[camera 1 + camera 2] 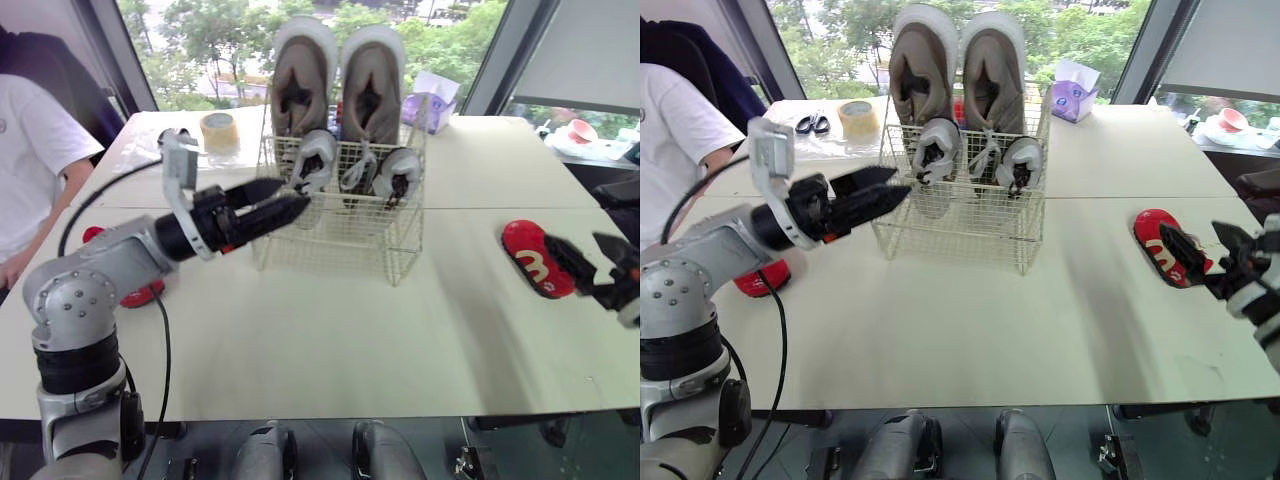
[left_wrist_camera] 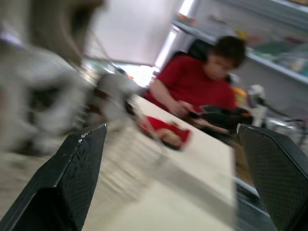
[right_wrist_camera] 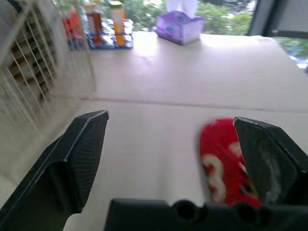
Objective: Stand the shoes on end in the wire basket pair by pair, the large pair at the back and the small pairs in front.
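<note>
The wire basket (image 1: pixel 335 235) stands mid-table. Two large brown shoes (image 1: pixel 303 82) stand on end at its back, with small grey-and-white shoes (image 1: pixel 316 157) in front of them. My left gripper (image 1: pixel 293 197) is open and empty, hovering by the basket's front left corner. A small red shoe (image 1: pixel 533 257) lies on the table at the right. My right gripper (image 1: pixel 590 255) is open just to the right of it, one finger (image 3: pixel 269 159) beside the shoe (image 3: pixel 222 161). Another red shoe (image 1: pixel 143 293) lies at the left, mostly hidden under my left arm.
A tape roll (image 1: pixel 219 131) and scissors (image 1: pixel 812 123) lie at the back left, a purple tissue box (image 1: pixel 430 106) at the back right. Bottles (image 3: pixel 96 21) stand behind the basket. A person in a white shirt (image 1: pixel 30 150) sits at the left edge, another in red (image 2: pixel 202 82) beyond the right side.
</note>
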Tool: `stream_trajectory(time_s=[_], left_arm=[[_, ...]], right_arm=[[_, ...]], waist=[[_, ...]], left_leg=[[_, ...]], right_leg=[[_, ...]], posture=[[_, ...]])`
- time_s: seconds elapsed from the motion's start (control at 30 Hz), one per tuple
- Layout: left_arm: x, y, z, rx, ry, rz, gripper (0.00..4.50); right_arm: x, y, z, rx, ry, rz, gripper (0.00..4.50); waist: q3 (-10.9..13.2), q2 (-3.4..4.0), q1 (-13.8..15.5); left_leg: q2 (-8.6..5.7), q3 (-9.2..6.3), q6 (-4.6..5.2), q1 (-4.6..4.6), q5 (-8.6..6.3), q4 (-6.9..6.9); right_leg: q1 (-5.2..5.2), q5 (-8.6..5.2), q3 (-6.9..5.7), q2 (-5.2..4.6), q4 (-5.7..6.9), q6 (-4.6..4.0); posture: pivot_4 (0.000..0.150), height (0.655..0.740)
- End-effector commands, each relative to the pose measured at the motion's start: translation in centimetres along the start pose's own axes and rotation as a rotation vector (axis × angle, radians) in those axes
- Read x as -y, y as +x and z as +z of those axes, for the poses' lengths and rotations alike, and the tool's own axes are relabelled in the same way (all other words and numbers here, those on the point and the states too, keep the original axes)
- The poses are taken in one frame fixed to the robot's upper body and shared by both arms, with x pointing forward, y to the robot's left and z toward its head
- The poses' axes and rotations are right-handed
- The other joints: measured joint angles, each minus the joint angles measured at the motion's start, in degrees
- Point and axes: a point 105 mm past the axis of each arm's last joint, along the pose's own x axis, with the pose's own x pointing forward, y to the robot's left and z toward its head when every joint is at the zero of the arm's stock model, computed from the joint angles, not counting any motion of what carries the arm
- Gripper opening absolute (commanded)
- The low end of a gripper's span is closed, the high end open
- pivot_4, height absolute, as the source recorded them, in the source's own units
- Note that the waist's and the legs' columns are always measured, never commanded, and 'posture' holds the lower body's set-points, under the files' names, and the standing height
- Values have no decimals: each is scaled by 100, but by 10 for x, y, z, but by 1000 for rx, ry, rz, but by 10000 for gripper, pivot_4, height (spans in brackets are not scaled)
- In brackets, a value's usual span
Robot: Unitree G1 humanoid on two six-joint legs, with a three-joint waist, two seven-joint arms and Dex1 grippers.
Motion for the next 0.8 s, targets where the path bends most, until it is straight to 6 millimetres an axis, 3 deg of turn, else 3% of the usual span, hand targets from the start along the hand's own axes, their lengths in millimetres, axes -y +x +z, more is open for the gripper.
stream_trajectory(time_s=[0.03, 0.23, 0.37, 0.5, 0.63, 0.8], left_arm=[[14, 4, -9, -43, -34, -75, 44606], [14, 1, -33, -172, -62, -85, 44606], [14, -1, -37, -213, -37, -87, 44606], [14, -1, -36, -220, -12, -69, 44606], [14, -1, -35, -218, -3, -59, 44606], [12, -4, -33, -217, 17, -27, 44606]], right_arm=[[-1, -17, -2, 50, -49, -69, 45000], [11, -23, -37, 25, -7, -161, 45000], [21, -19, -46, 23, -11, -185, 45000], [36, 1, -63, 10, 20, -198, 45000], [44, 14, -69, 13, 17, -192, 45000], [63, 55, -71, 9, 14, -171, 45000]], waist=[[-1, 2, -11], [-9, 19, 1], [-10, 24, 9], [-10, 26, 6], [-8, 38, 19], [-7, 39, -42]], left_leg=[[1, 0, 14, 7, -8, -2], [6, -1, 17, 58, -16, -12], [6, 0, 18, 58, -17, -17], [4, 0, 18, 57, -17, -18], [4, 0, 19, 57, -17, -23], [2, 3, 21, 57, -15, -22]], right_leg=[[3, -2, 2, 3, 0, -3], [45, -32, 6, 6, -2, -60], [41, -37, 9, 4, -3, -73], [41, -37, 10, 0, -5, -78], [38, -38, 11, -1, -6, -80], [38, -40, 13, 0, -6, -83]], posture=[[1500, 7400], [1500, 7400], [1500, 7400], [1500, 7400], [1500, 7400], [1500, 7400]])
